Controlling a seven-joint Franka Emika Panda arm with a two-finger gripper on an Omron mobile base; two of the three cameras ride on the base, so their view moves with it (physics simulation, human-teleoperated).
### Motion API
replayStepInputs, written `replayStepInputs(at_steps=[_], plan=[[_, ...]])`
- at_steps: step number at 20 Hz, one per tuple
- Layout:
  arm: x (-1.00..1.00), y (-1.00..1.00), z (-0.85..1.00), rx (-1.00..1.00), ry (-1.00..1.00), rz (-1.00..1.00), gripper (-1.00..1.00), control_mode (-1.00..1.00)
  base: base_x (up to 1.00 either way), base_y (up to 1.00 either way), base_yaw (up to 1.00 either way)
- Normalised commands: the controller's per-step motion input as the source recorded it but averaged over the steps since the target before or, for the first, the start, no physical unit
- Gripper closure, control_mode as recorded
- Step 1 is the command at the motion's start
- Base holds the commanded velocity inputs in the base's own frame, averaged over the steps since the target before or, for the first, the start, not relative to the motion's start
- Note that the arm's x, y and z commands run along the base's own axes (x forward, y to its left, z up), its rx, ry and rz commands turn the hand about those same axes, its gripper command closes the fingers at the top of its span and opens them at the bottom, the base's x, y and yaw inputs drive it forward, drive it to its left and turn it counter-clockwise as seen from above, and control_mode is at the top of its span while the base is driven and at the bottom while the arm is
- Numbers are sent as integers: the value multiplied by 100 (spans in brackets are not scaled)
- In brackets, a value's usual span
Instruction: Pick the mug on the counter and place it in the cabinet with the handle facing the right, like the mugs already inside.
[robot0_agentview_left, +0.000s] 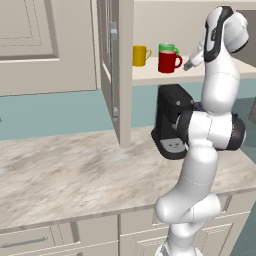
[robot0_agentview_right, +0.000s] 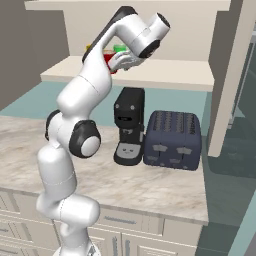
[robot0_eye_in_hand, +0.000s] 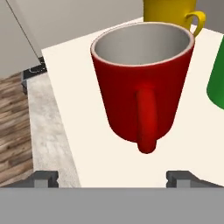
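From the left base camera, the red mug (robot0_agentview_left: 169, 62) stands upright on the pale shelf (robot0_agentview_left: 150, 74) of the open cabinet (robot0_agentview_left: 120, 75), its mouth up and its handle (robot0_agentview_left: 178, 61) pointing to the right, toward the gripper (robot0_agentview_left: 190, 64) just beside it. A green mug (robot0_agentview_left: 168, 48) sits close behind it, mostly hidden apart from its rim, and a yellow mug (robot0_agentview_left: 140, 55) stands further left with its own handle to the right. The gripper's jaws are too small here to read. Below, a black coffee machine (robot0_agentview_left: 170, 120) sits on the marbled counter (robot0_agentview_left: 75, 175), partly covered by the white arm (robot0_agentview_left: 210, 130).

From the right base camera, the arm (robot0_agentview_right: 90, 85) crosses in front of the shelf (robot0_agentview_right: 165, 75); only a sliver of red mug (robot0_agentview_right: 111, 64) shows at the wrist, with slight traces of green and yellow above. The coffee machine (robot0_agentview_right: 129, 125) and a dark toaster (robot0_agentview_right: 172, 140) stand side by side on the counter (robot0_agentview_right: 150, 190).

From the hand camera, the red mug (robot0_eye_in_hand: 142, 83) stands free on the shelf (robot0_eye_in_hand: 83, 113), handle (robot0_eye_in_hand: 146, 120) facing the lens. The two fingertips (robot0_eye_in_hand: 46, 178) sit wide apart at the bottom, gripping nothing. The yellow mug (robot0_eye_in_hand: 170, 13) and green mug (robot0_eye_in_hand: 217, 78) are cut off by the frame.
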Motion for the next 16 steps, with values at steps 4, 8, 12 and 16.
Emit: replayStepInputs(at_steps=[4,8,12,16], plan=[[-50,0,-50,-2,-7,1,-100,-100,0,0,0],[-51,0,-64,0,-5,0,-100,-100,0,0,0],[-69,3,-23,0,-11,0,-100,-100,0,0,0],[-90,3,-10,0,-16,0,-100,-100,0,0,0]])
